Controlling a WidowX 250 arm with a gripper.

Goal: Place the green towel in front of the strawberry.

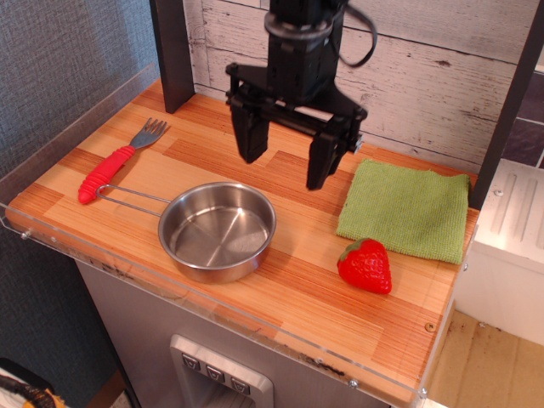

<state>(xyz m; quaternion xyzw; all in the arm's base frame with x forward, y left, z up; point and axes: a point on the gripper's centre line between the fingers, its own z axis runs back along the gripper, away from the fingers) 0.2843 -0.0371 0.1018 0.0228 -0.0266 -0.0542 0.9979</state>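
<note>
The green towel (406,209) lies flat at the back right of the wooden table, its right edge near the table's side. The strawberry (366,266) stands just in front of the towel's near left corner, touching or almost touching it. My gripper (286,158) hangs open and empty above the middle of the table, left of the towel and behind the steel bowl. Its two black fingers (252,133) point down, wide apart, holding nothing.
A steel bowl (218,231) with a wire handle sits at the front centre. A red-handled fork (115,163) lies at the left. A dark post (173,51) stands at the back left and a plank wall runs behind. Clear plastic guards line the left and front edges.
</note>
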